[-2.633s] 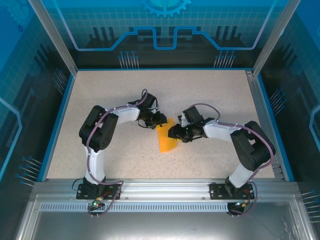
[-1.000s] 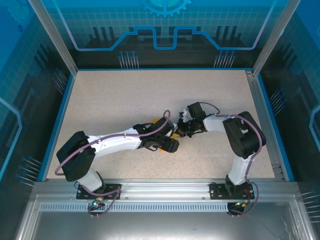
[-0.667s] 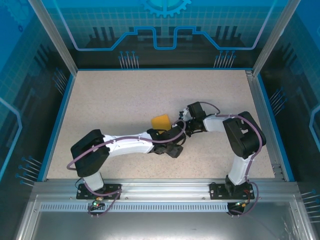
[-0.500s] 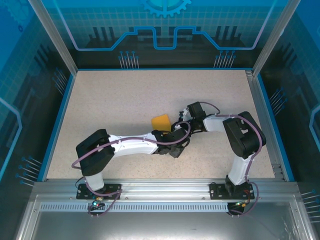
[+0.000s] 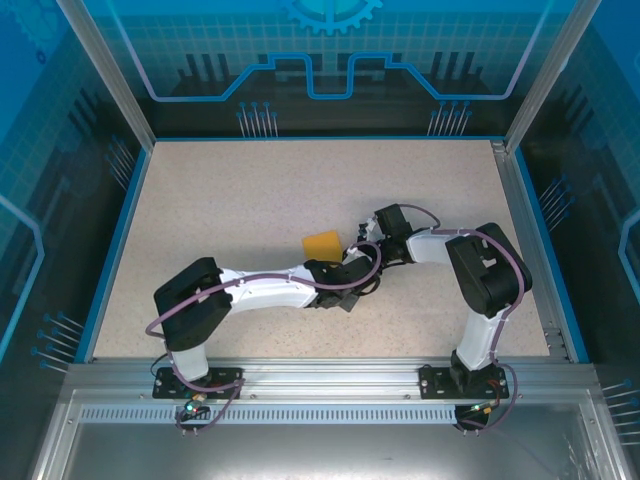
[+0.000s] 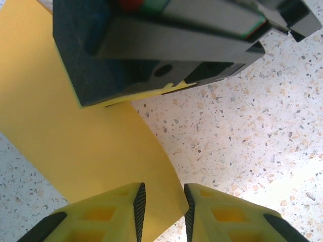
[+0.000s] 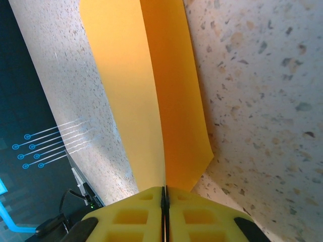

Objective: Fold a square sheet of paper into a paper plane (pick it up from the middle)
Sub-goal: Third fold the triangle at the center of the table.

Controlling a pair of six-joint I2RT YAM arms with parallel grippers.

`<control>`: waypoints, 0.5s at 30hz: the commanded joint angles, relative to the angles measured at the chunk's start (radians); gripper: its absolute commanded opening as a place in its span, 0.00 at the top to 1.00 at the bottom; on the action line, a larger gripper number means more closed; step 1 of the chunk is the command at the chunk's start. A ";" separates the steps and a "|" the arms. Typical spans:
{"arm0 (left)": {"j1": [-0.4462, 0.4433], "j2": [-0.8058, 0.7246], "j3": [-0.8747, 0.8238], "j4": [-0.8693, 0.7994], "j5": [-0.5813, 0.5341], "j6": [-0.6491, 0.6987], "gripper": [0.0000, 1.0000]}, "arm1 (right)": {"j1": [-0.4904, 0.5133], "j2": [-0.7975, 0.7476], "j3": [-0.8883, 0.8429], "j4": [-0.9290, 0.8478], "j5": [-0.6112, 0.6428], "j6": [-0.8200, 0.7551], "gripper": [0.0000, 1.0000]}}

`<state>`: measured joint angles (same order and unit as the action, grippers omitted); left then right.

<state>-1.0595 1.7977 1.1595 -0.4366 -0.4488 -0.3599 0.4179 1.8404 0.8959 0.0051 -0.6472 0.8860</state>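
Observation:
The square sheet of paper (image 5: 322, 243) is orange-yellow, folded along a centre crease and held up off the table. My right gripper (image 7: 164, 189) is shut on that crease, and the paper (image 7: 151, 91) runs away from the fingers in two flaps. In the top view the right gripper (image 5: 364, 256) sits just right of the paper. My left gripper (image 5: 357, 284) reaches in from the left, just below it. In the left wrist view the left gripper (image 6: 161, 194) has its jaws a narrow gap apart. A corner of the paper (image 6: 75, 131) lies between them, unpinched.
The speckled table (image 5: 250, 190) is ringed by a blue rim and aluminium posts. The right gripper's black body (image 6: 151, 45) hangs close above the left fingers. Both arms crowd the table's middle.
The left arm has swung toward the front and a little to the right, covering the paper's front part. Its jaws have narrowed around the paper's corner. The right gripper has closed on the paper.

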 commanded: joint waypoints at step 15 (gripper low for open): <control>-0.002 -0.046 -0.011 0.003 0.035 0.026 0.90 | -0.025 0.005 0.009 -0.038 -0.013 -0.019 0.89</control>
<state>-1.0595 1.7828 1.1568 -0.4355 -0.4297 -0.3462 0.4149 1.8404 0.8959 -0.0086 -0.6468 0.8822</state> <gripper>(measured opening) 0.127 0.109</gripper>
